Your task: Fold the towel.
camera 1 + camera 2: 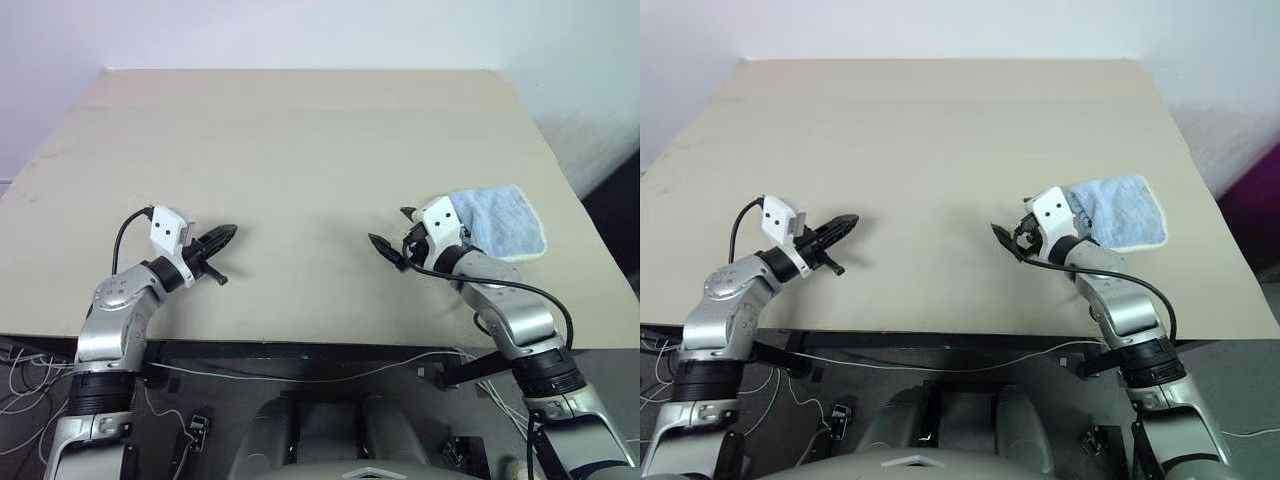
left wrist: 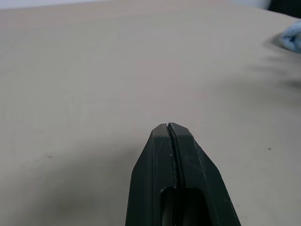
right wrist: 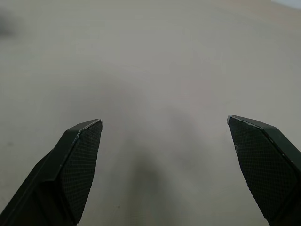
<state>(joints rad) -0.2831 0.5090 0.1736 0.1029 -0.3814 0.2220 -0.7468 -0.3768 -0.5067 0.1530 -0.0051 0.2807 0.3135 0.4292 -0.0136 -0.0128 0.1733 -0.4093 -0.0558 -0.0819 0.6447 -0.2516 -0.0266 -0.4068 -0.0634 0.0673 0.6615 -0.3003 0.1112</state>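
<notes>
Both grippers hover low over the tan table; left gripper has its black fingers pressed together, holding nothing, pointing toward the right gripper, whose fingers are spread wide and empty. Light blue towel lies folded just behind the right gripper, beside its wrist, well apart from the left gripper.

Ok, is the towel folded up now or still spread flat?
Folded. The towel lies as a small, thick bundle on the table, rounded at its end, partly behind the right wrist, with neither gripper holding it.
</notes>
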